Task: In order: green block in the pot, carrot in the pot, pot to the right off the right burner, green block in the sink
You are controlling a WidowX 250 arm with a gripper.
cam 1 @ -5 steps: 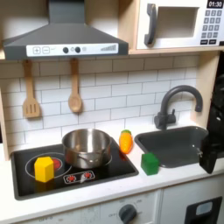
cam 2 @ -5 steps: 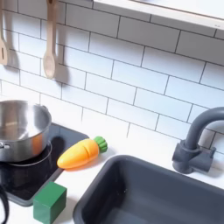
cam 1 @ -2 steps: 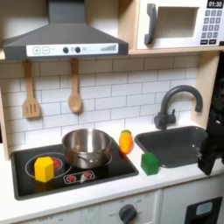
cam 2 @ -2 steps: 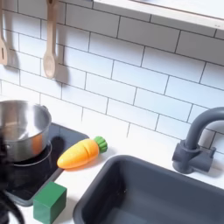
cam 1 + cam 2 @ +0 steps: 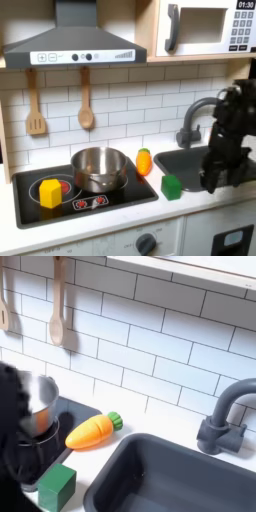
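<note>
In the first exterior view, one readout is legible: the microwave [image 5: 205, 27], at the upper right of the frame, carries a small display [image 5: 245, 5] at its top right corner showing "01:30". The keypad [image 5: 241, 30] below the display is too small to read. The markings on the range hood control strip [image 5: 72, 57] include a stepped bar graph.

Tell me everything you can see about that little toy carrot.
The carrot is a stubby orange toy, smooth and plastic-looking, tapering to a rounded tip, with a small green top. In the second exterior view it lies on its side on the white counter, between the black stovetop and the dark sink, green end toward the tiled wall. In the first exterior view it sits just right of the steel pot. Nothing grips it.
</note>
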